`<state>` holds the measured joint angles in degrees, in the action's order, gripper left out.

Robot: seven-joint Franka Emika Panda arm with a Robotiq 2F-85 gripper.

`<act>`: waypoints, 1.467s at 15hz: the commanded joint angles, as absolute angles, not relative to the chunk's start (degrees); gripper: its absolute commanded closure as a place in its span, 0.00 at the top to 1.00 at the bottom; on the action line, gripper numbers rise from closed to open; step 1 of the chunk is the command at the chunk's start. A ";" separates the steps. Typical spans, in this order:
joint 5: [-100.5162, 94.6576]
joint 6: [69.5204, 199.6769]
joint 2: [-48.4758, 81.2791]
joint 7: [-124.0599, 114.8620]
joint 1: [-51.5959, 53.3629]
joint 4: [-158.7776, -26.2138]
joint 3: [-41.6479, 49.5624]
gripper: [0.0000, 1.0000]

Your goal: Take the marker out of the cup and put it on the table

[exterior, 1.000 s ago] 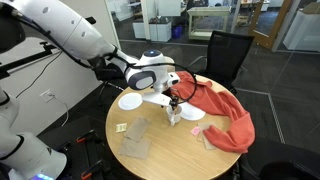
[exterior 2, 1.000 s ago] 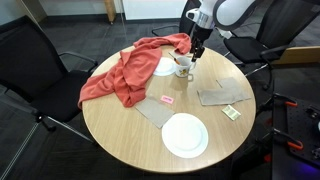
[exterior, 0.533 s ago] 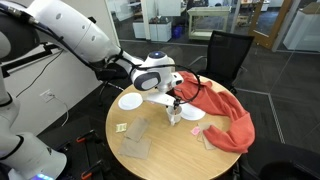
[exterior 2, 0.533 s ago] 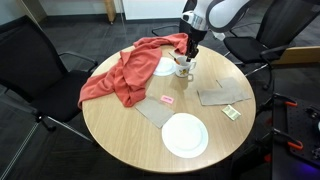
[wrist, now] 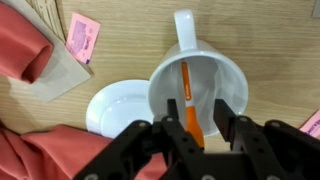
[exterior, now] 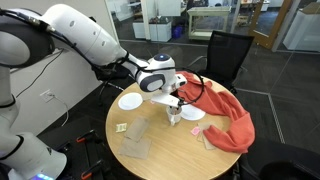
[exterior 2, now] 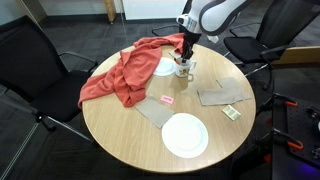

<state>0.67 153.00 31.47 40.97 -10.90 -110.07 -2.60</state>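
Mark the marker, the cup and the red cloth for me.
marker (wrist: 185,90), wrist view, on its orange barrel
cup (wrist: 184,24), wrist view, on its handle
red cloth (exterior 2: 118,75), in an exterior view, on its middle folds

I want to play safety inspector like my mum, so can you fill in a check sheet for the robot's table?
Surface: round light wood table, bare wood between the items.
Job's things: slim orange marker sits inside the small white handled cup; not yet on the table.
Clutter: big red cloth, flat round white plate, small white saucer beside the cup, pink note, grey sheets.
Hand: the hand is at the cup, one finger each side of the marker; I cannot tell whether it is pinching.
Cables: black cable loop by the wrist.
Surroundings: black office chairs, dark floor.
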 commanded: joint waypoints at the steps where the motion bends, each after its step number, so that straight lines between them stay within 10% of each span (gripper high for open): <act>1: 0.94 152.75 33.79 40.18 -12.19 -106.92 -4.20 0.43; 10: 1.31 153.05 36.88 40.77 -13.84 -104.59 -6.14 0.41; 18: 1.09 153.32 37.94 40.49 -14.61 -104.12 -6.50 0.00; 22: 1.06 153.50 37.05 40.21 -14.52 -104.93 -6.40 0.03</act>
<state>0.68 153.00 37.23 40.91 -13.78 -105.29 -5.47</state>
